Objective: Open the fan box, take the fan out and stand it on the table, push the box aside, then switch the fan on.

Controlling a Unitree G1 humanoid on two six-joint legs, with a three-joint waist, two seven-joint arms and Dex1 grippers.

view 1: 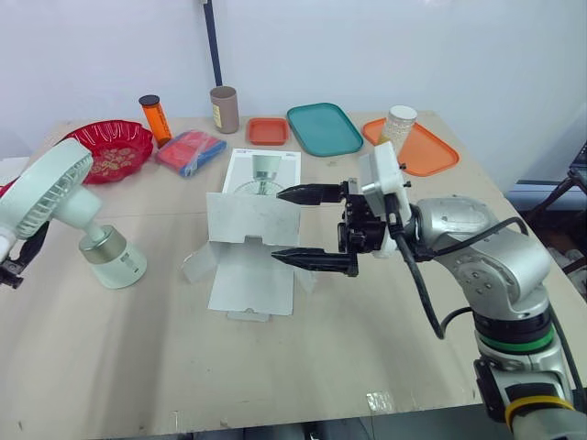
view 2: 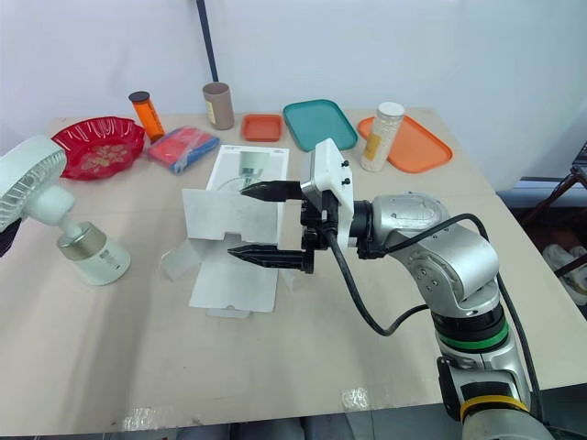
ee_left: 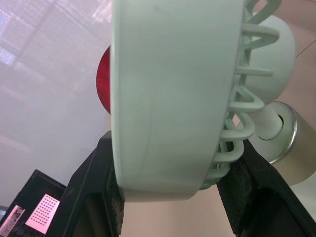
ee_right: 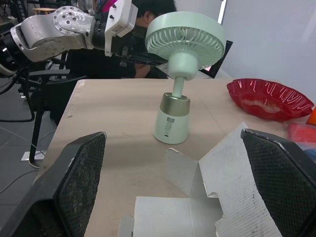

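The fan (view 1: 64, 206) stands with its base on the bench (view 1: 367, 348) at the robot's left, near the red bowl (view 1: 110, 147), its round head tilted upward. The left gripper (ee_left: 173, 163) has its fingers (ee_left: 98, 187) closed on the rim of that head, one on each side. The fan box (view 1: 252, 266) lies flat in the middle of the bench with its flaps spread open, just beside the fan's base, and the right gripper (view 1: 278, 225) hangs over it with its fingers wide apart, holding nothing and pointing toward the fan.
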